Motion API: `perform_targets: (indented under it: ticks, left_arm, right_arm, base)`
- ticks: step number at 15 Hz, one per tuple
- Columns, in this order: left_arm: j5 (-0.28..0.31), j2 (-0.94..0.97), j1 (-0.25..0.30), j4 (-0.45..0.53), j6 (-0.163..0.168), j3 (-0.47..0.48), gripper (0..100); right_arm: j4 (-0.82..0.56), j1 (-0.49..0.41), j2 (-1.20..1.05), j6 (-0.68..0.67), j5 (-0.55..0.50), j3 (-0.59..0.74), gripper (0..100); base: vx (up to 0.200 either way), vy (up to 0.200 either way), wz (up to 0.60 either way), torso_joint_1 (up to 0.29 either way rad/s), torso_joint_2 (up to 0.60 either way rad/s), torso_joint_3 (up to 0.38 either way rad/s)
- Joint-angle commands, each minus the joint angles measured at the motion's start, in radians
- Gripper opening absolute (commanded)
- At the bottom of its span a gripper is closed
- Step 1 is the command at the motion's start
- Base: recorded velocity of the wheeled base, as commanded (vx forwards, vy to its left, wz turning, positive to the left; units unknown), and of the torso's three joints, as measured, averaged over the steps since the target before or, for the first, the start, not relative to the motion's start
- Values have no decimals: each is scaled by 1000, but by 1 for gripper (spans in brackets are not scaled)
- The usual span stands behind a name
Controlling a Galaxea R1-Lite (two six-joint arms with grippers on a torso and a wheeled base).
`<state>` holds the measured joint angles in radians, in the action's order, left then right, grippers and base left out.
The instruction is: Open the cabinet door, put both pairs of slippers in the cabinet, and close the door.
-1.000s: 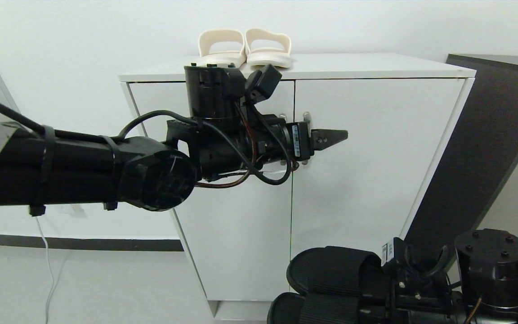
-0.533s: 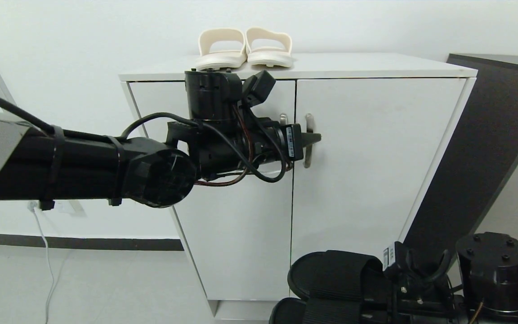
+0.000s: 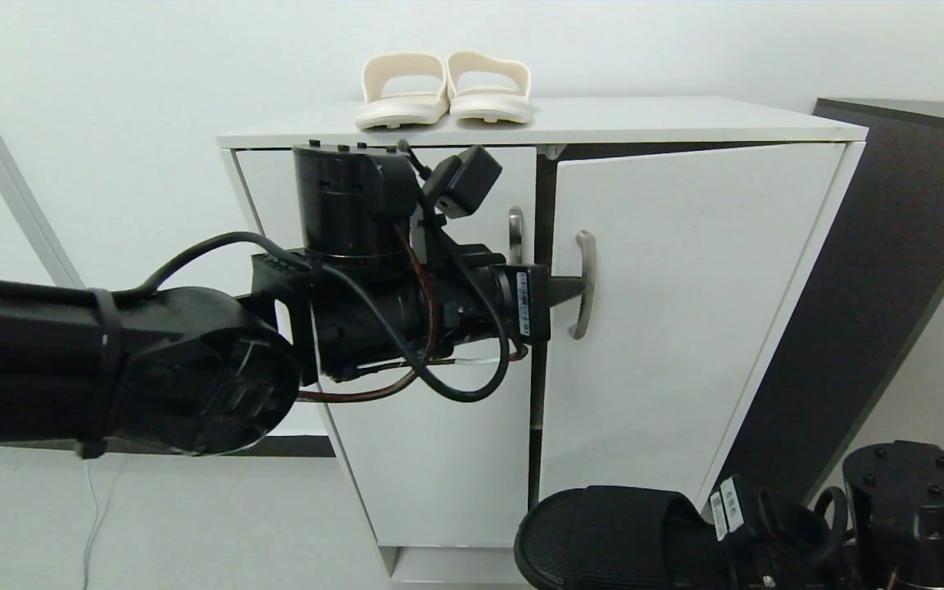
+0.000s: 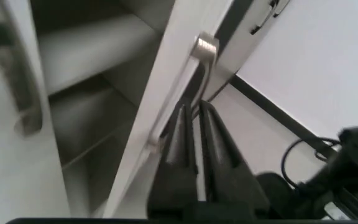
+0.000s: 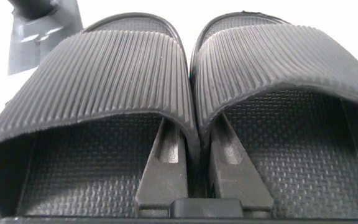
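Observation:
A white two-door cabinet [image 3: 685, 123] stands before me. Its right door [image 3: 685, 311] is ajar, with a dark gap along its inner edge. My left gripper [image 3: 568, 288] is shut on that door's metal handle [image 3: 583, 283]. In the left wrist view the fingers [image 4: 180, 134] pinch the handle bar [image 4: 205, 48], with the cabinet's shelves [image 4: 86, 46] beside them. A cream pair of slippers [image 3: 446, 88] sits on the cabinet top. My right gripper [image 5: 194, 168] is low at the right, shut on the touching inner walls of a black pair of slippers [image 5: 185, 81] [image 3: 611, 533].
The left door [image 3: 431, 442] is closed, and its handle [image 3: 515, 236] lies just beside my left gripper. A dark grey panel [image 3: 873, 311] leans against the cabinet's right side. A white wall and a cable [image 3: 91, 524] are on the left.
My left gripper drew back from beyond the handle, shut on it and pulled the right door ajar. The black slippers sank a little lower in the head view.

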<state>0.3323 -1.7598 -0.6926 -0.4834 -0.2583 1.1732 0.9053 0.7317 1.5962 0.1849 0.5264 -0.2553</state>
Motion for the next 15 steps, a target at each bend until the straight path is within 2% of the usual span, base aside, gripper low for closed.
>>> perform_targets:
  ticks: [1,4,6,8,9,12,15]
  left_arm:
    - [-4,98,-28,-7,1,-73,0]
    - [-22,174,-38,-7,1,-145,0]
    - [-21,181,-4,-7,-10,-153,0]
    - [-13,160,42,-7,-13,-145,0]
    - [-13,151,48,-7,-13,-142,0]
    - [-12,59,91,-12,-13,-70,0]
    - [8,-7,97,-115,-36,-33,0]
  right_arm:
    - [15,2,-5,2,9,22,0]
    - [44,15,-13,4,40,51,0]
    - [44,28,-15,25,40,67,0]
    - [44,31,-15,62,38,76,0]
    - [44,32,-15,65,38,79,0]
    - [44,51,-16,67,30,90,0]
    - [44,60,-15,67,30,93,0]
  base:
    - [0,0,0,0,0,0]
    - [0,0,0,0,0,0]
    - [0,0,0,0,0,0]
    - [0,0,0,0,0,0]
    - [0,0,0,0,0,0]
    - [0,0,0,0,0,0]
    - [0,0,0,0,0,0]
